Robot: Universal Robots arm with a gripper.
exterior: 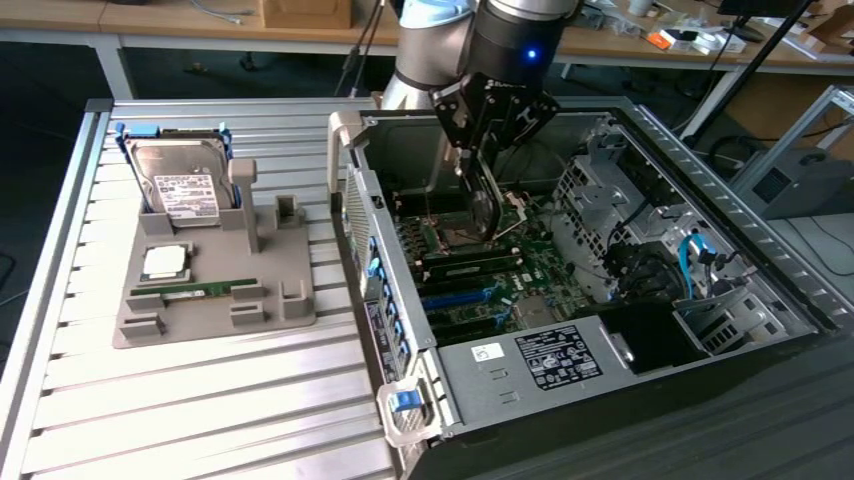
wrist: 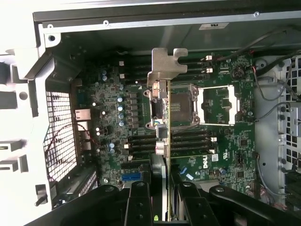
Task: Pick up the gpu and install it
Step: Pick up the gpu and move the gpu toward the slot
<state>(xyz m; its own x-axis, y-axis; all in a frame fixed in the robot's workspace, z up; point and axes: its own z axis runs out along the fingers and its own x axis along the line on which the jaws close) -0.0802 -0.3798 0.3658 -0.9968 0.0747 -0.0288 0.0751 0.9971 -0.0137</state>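
My gripper (exterior: 483,160) hangs inside the open computer case (exterior: 747,250), shut on the gpu (exterior: 491,210). The card is a thin dark board held on edge, above the motherboard (exterior: 501,265) near the CPU socket. In the wrist view the gpu (wrist: 162,122) runs edge-on from between the black fingers (wrist: 141,202), and its silver bracket (wrist: 165,63) is at the far end. There the gripper (wrist: 162,200) clamps the card's near end. The card is over the socket (wrist: 181,106) and the memory slots. I cannot tell whether it touches the board.
Blue expansion slots (exterior: 461,298) lie on the motherboard nearer the case's rear wall. A power supply (exterior: 561,355) and drive cages (exterior: 627,190) fill the case's other side. On the slatted table, a grey fixture (exterior: 214,320) holds a hard drive (exterior: 180,185), a CPU (exterior: 164,262) and a memory stick (exterior: 200,290).
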